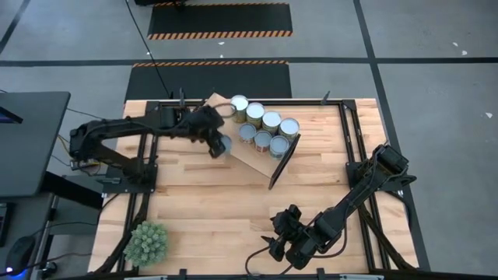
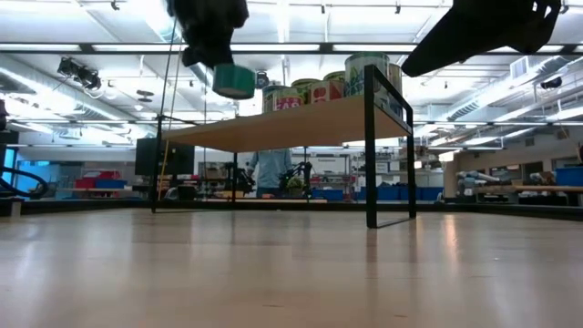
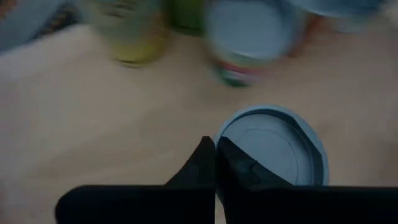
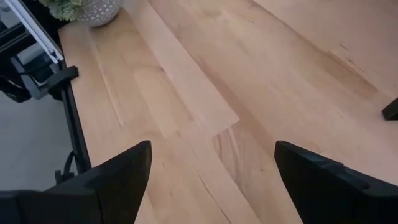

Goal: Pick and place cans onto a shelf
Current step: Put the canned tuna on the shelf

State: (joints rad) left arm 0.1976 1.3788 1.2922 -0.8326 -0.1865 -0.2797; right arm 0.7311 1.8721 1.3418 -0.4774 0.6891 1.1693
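1. Workshop space with ceiling strip lights, blue bins and a standing person point(image 2: 271, 170) fills the background of the low view, beyond a light-wood bench point(image 1: 210, 210).
2. At upper centre of the high view, the shelf point(image 1: 253, 159) sits skewed on black legs, carrying seven cans point(image 1: 264, 128) in a cluster toward its far end.
3. Labels on the cans show red lettering in the low view, but the words are too small to read; green and yellow bands can also be made out.
4. The left gripper point(image 1: 213, 143) hangs over the shelf's left end, its jaws clenched on the rim of an eighth can point(image 1: 223, 145), blue-grey top facing the overhead camera.
5. In the low view that can point(image 2: 234, 81) is lifted clear above the shelf board; the left wrist view blurs the cans behind it.
6. The right gripper point(image 1: 278, 243) waits at lower centre of the high view, jaws released and wide, holding nothing.
7. A spiky green plant ball point(image 1: 146, 242) rests at lower left of the bench.
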